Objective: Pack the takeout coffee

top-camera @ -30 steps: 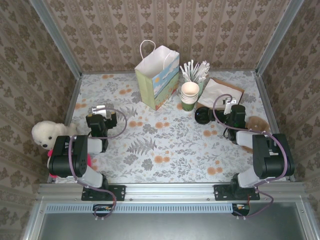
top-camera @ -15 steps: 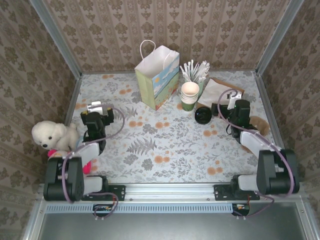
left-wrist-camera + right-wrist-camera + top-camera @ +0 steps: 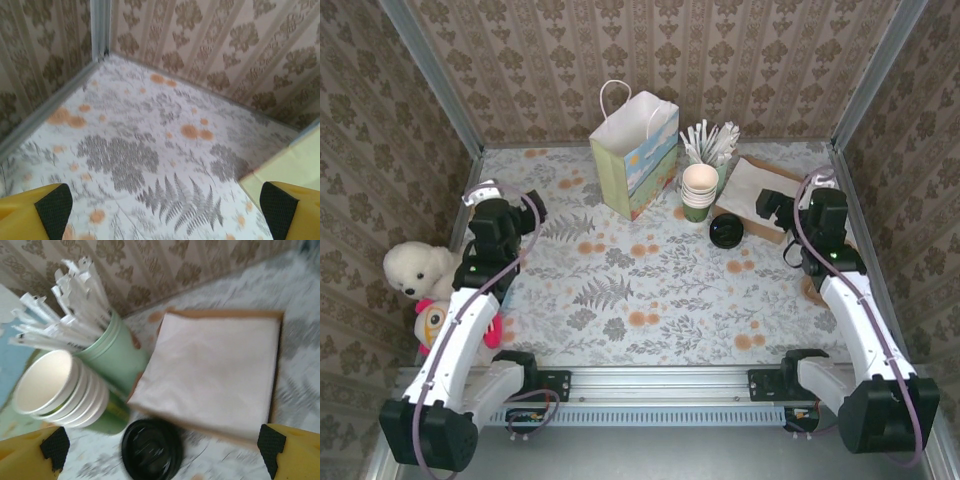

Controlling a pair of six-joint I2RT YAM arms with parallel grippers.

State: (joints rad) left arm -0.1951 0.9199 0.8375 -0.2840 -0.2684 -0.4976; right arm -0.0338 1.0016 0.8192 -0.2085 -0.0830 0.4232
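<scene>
The takeout coffee (image 3: 726,232) stands on the floral table just right of centre, showing its round black lid; in the right wrist view the lid (image 3: 151,449) sits low in the middle, a little blurred. My right gripper (image 3: 771,207) hovers to the right of the cup, over the napkins, pointing left at it. Its yellow fingers (image 3: 30,455) are spread wide, so my right gripper (image 3: 163,450) is open and holds nothing. My left gripper (image 3: 516,212) is at the far left, open (image 3: 165,210) over bare tablecloth. The paper gift bag (image 3: 635,150) stands upright at the back, its edge (image 3: 295,167) at the right in the left wrist view.
A stack of lidless green cups (image 3: 699,190) (image 3: 55,387) and a green cup of wrapped straws (image 3: 712,143) (image 3: 107,347) stand just behind the coffee. White napkins on a brown tray (image 3: 756,184) (image 3: 215,372) lie to its right. A white plush toy (image 3: 415,268) sits at the left edge.
Both arms have unfolded and lifted. The left gripper has moved up and slightly back; the right gripper has moved right and back, over the napkins. The coffee has not moved.
</scene>
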